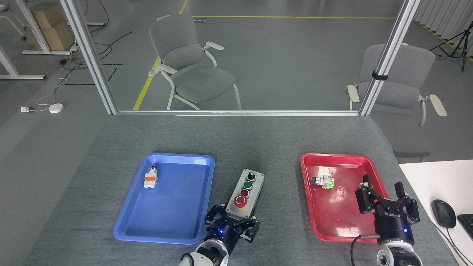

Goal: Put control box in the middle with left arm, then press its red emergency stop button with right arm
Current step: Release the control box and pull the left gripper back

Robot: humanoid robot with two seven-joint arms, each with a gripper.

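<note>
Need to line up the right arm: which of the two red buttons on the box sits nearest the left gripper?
The red emergency stop button, the big mushroom head on a yellow ring at the end of the control box by the left gripper. The smaller flat red button sits one place farther.

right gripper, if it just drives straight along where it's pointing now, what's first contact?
The right gripper is open over the red tray, pointing away from the robot. Straight ahead it likely passes over the tray's far rim and meets nothing close on the table; the green-and-silver switch part lies off to its left. Depth is unclear.
</note>
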